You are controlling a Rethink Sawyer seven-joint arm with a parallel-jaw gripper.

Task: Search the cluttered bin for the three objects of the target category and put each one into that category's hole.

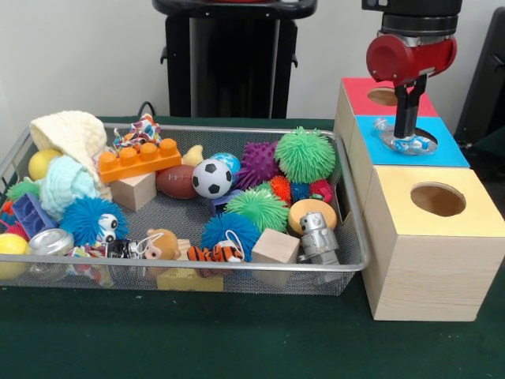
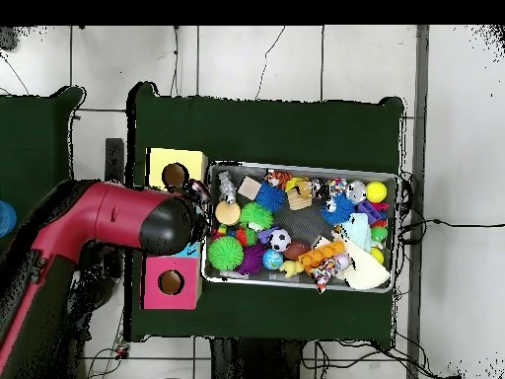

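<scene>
The cluttered bin (image 1: 237, 129), a silver wire-mesh basket, stands left of three wooden boxes and is full of toys; it also shows in the overhead view (image 2: 296, 167). My gripper (image 1: 406, 136) hangs over the hole of the blue-topped middle box (image 1: 451, 150). Its fingers stand close together on a small blue and clear object (image 1: 404, 143) at the hole's rim. The red-topped box (image 1: 359, 88) is behind it and the yellow-topped box (image 1: 394, 207) in front. In the overhead view my arm (image 2: 163, 227) hides the blue box and the gripper.
In the bin lie a soccer ball (image 1: 211, 178), a brown football (image 1: 175, 181), an orange brick (image 1: 140, 160), a green spiky ball (image 1: 304, 154), a purple spiky ball (image 1: 259, 162), a silver robot toy (image 1: 317, 237), wooden cubes and knitted cloths. The pedestal (image 1: 233, 55) stands behind.
</scene>
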